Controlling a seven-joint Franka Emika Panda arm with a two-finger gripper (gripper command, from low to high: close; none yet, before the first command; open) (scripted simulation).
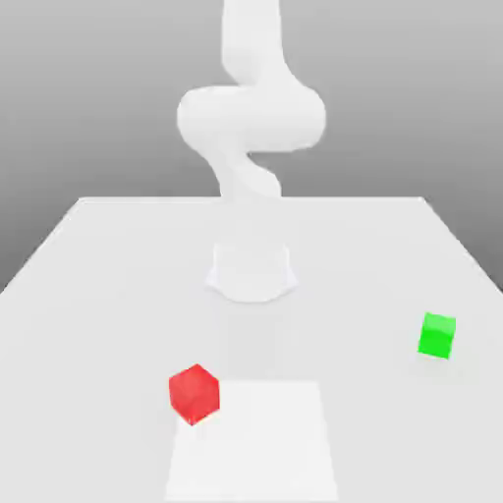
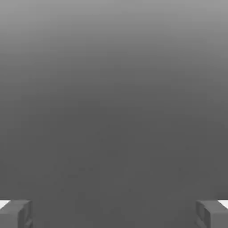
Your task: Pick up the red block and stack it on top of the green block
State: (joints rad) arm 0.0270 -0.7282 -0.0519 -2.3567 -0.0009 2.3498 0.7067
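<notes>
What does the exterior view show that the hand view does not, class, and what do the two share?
Exterior view alone: the red block towards its left, the green block towards its right, apart on the white table, and the white arm behind them. Hand view alone: the gripper, fingertips spread wide, nothing between. Shared: a plain grey backdrop.

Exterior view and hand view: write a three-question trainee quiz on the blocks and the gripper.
1. True or false: the red block sits on top of the green block.
2. Which block lies toward the exterior view's right? A) red B) green
3. Fill in: the gripper is ____, nothing between its fingers.

Key: 1 false, they stand apart on the table. 2 B. 3 open.
</notes>
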